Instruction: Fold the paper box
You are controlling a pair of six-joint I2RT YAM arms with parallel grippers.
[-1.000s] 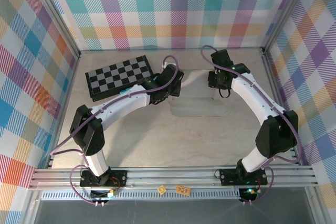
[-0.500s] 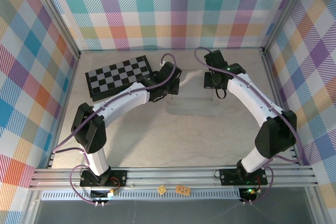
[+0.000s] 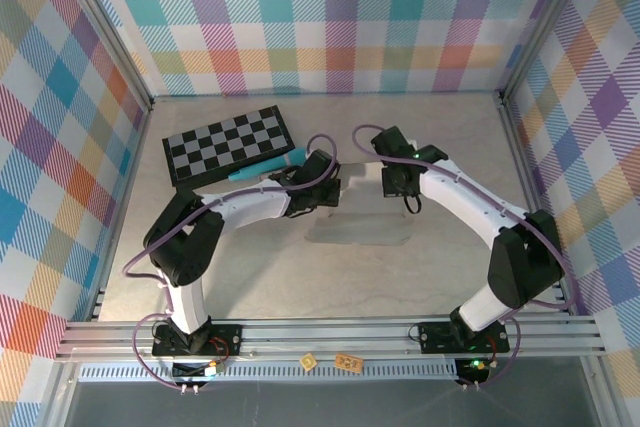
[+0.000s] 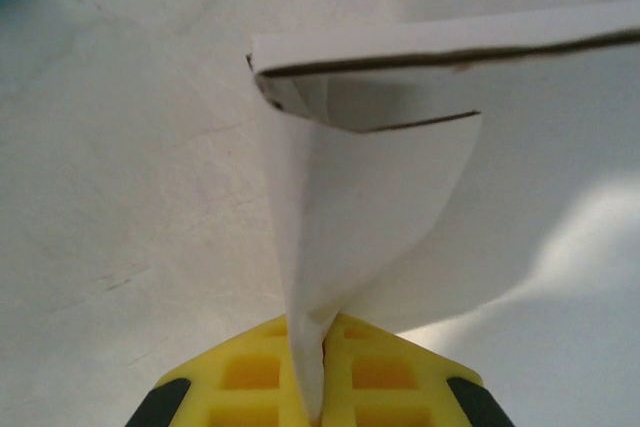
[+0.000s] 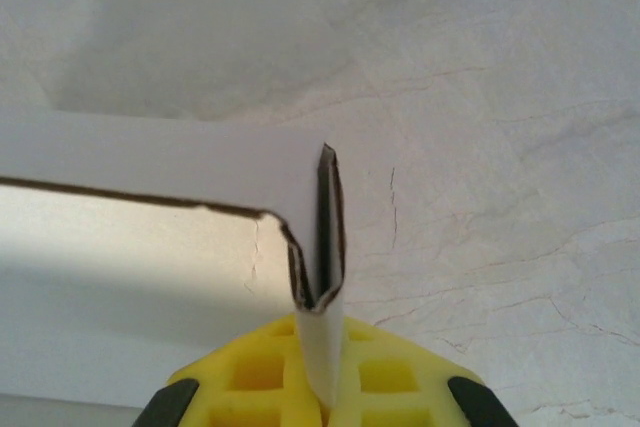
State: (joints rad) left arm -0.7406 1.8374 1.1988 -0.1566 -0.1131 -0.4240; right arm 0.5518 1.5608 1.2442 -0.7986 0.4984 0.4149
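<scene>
Your L pincer (image 4: 321, 392) clamps one paper box (image 3: 362, 231) flap. R pincer (image 5: 325, 389) clamps the opposite flap, box at mid bench (image 3: 300, 292)

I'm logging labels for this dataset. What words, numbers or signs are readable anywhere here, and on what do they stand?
No text here can be read.
On the small orange tags at the near edge: dark marks, too small to read.
On the paper box: none, plain white on the faces shown.
On the checkerboard: squares only, no lettering.
</scene>
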